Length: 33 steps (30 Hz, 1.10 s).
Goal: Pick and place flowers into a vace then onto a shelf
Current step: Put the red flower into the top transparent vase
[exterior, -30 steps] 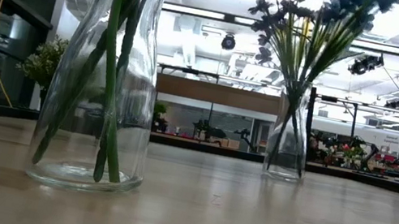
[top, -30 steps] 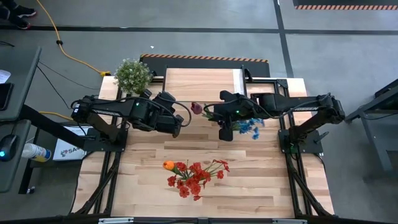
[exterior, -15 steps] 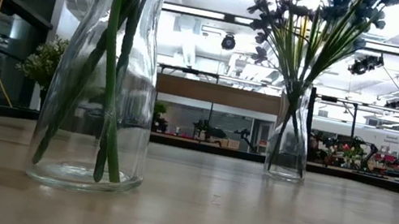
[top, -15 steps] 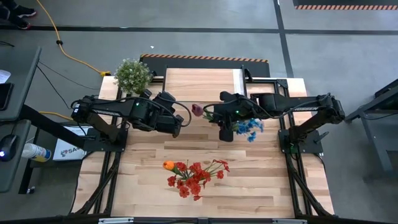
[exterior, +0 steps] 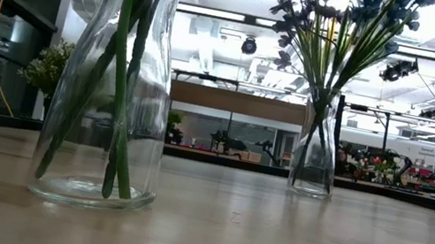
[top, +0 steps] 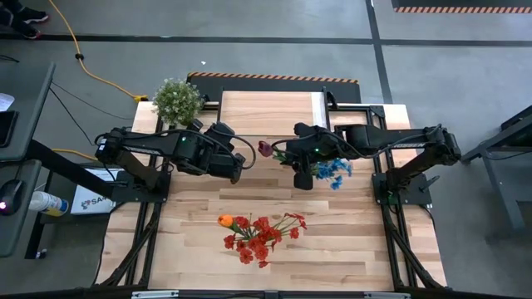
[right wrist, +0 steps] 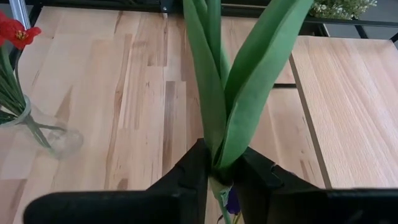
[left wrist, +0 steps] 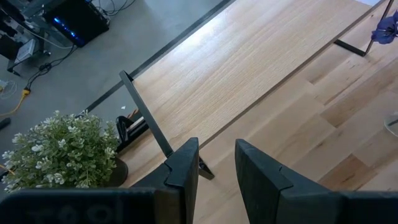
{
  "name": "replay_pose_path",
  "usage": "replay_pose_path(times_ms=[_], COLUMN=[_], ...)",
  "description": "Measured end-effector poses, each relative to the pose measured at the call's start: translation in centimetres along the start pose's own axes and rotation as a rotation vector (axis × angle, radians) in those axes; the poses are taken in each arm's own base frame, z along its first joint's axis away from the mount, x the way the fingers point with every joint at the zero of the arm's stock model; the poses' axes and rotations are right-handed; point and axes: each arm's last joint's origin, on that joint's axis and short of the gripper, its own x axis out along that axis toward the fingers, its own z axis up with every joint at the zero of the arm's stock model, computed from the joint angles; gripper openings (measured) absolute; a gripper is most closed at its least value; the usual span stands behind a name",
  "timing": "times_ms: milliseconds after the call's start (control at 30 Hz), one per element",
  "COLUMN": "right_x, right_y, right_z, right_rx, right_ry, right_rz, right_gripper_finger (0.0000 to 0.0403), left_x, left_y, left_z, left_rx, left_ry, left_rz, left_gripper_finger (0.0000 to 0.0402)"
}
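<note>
Item: maroon flower (top: pixel 264 148), frame centre in the high view, long axis roughly horizontal, bloom pointing left. Right gripper (right wrist: pixel 219 176) jaws pinching its green stem and leaves; left gripper (left wrist: pixel 215 163) jaws slightly spread, empty, centre-left above the desk (top: pixel 349 241).

Left pincer (left wrist: pixel 216 163), fingers apart, hangs in front of the shelf (left wrist: pixel 249 56) beside a potted plant (left wrist: pixel 59 152).
</note>
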Motion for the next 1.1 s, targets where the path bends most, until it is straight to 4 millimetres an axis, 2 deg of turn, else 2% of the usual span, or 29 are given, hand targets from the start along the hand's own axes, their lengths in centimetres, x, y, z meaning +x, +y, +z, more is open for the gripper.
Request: replay_pose_path(times_ms=[267, 700, 1100], right_x=[0.0, -0.01, -0.01], right_y=[-0.01, 0.0, 0.0], right_z=[-0.12, -0.43, -0.5], right_rx=[-0.001, -0.008, -0.012], right_ry=[0.012, 0.044, 0.052], right_rz=[-0.003, 0.001, 0.001], right_gripper_finger=[0.0076, 0.0135, 0.0158], left_x=[-0.01, 0.0, 0.0], left_y=[0.0, 0.0, 0.0], left_z=[0.0, 0.0, 0.0], left_rx=[0.0, 0.0, 0.001], left_ry=[0.0, -0.001, -0.001], left_rz=[0.0, 0.0, 0.001], left_gripper_finger=[0.0138, 0.0138, 0.0138])
